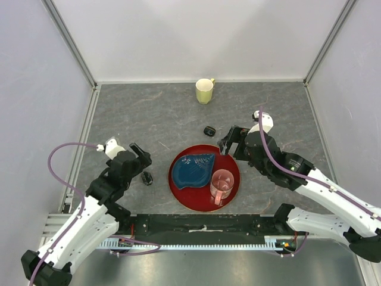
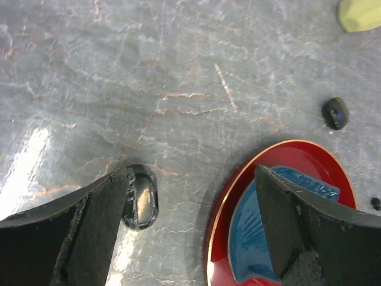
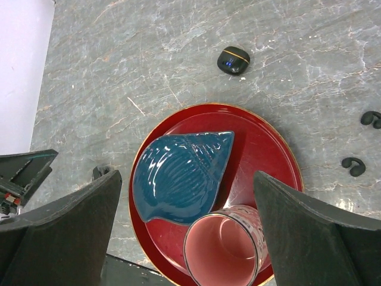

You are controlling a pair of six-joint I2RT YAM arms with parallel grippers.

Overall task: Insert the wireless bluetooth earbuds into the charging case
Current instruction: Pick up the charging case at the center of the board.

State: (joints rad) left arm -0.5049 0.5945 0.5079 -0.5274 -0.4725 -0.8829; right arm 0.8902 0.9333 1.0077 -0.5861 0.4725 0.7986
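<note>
The grey stone table (image 1: pixel 149 113) carries everything, and both arms reach in over it from the near edge. The left gripper (image 1: pixel 143 156) hangs low over the table left of the plate with its jaws wide apart and nothing clamped. The right gripper (image 1: pixel 228 143) hovers above the plate's far right edge, its jaws also spread and empty. Between them sits the red plate (image 1: pixel 196 199), which holds a blue shell dish (image 1: pixel 193 168) and a pink mug (image 1: pixel 221 186). A yellow cup (image 1: pixel 205 90) stands well apart at the back. Two black pebble-shaped cases lie on the bare table. The left-hand case (image 2: pixel 141 196) lies below the left gripper's left finger, not touching it. The far case (image 3: pixel 233 60) lies beyond the plate, with small blue lights on it. Smallest are the earbuds (image 3: pixel 354 167): the right wrist view shows two on the table just right of the plate, and a dark speck (image 2: pixel 375 203) at the edge of the left wrist view may be another, though it is too small to tell. No earbud seen here is in a case, so the task looks to be at an early stage. The far case's lid is shut. The next move probably calls for steadying and opening a case, then a fine pinch on one tiny earbud by its stem.
</note>
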